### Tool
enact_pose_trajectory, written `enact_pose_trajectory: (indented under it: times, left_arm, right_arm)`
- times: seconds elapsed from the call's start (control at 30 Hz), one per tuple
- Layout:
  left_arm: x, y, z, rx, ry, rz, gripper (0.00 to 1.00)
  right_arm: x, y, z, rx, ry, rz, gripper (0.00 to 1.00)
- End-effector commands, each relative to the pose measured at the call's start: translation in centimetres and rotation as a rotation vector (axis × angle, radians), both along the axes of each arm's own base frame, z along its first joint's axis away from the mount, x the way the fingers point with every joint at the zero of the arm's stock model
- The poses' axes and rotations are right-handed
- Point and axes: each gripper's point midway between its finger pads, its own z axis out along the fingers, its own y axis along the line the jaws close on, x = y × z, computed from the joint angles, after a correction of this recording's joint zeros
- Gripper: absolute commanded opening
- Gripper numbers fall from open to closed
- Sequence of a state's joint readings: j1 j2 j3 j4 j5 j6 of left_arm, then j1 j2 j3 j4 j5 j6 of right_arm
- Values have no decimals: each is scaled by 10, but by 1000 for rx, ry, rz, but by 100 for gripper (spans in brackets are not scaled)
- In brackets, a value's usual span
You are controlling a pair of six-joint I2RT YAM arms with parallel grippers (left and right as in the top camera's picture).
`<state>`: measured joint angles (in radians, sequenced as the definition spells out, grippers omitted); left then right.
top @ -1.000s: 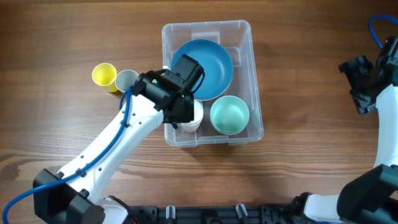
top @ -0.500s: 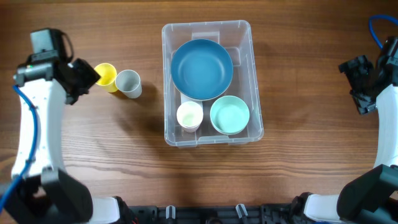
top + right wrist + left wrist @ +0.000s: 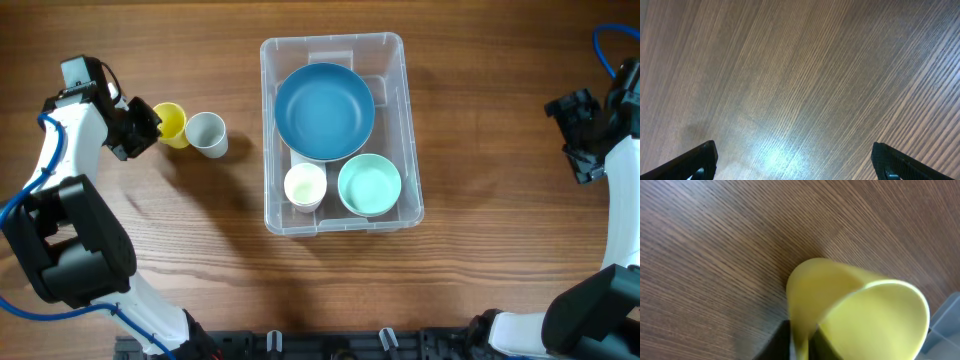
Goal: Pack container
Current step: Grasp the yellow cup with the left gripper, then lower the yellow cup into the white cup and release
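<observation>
The container, a clear plastic bin, stands mid-table and holds a blue bowl, a mint bowl and a cream cup. A yellow cup and a grey cup stand upright to its left. My left gripper is at the yellow cup's left side. In the left wrist view the yellow cup has its wall pinched between my left gripper's fingers. My right gripper is open and empty over bare wood at the far right; it also shows in the right wrist view.
The grey cup touches or nearly touches the yellow cup on its right. A corner of the container shows at the lower right of the left wrist view. Bare wooden table lies around the bin and under the right gripper.
My left arm has left the container, where the cream cup now stands, and swung left to the yellow cup. Its fingers have closed on the cup's wall. The right arm has not moved.
</observation>
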<state>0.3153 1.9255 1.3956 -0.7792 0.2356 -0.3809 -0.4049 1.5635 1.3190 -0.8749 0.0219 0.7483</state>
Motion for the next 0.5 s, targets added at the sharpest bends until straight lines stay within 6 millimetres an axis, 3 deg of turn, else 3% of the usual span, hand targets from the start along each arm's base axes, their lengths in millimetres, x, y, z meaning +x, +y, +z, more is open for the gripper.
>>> enact_pose_trajectory:
  times: [0.0,0.1,0.2,0.27,0.37,0.47]
  left_arm:
    - [-3,-3,0,-19,5,-17,4]
    - [-13,15,10,41,23,36,4]
    - [-19,32,56,69,-48,100,4]
    - [-25,27,91,83,-112,97,4]
    - [-43,-7,138,84,-183,30,4]
    - [-63,-66,168,83,-220,-124,4]
  right_arm:
    - [2,0,-2,11,0,-12,100]
    - [2,0,-3,11,1,-12,100]
    - [2,0,-3,11,1,-12,100]
    - [2,0,-3,11,1,-12,100]
    - [2,0,-3,11,1,-12,100]
    - [2,0,-3,11,1,-11,100]
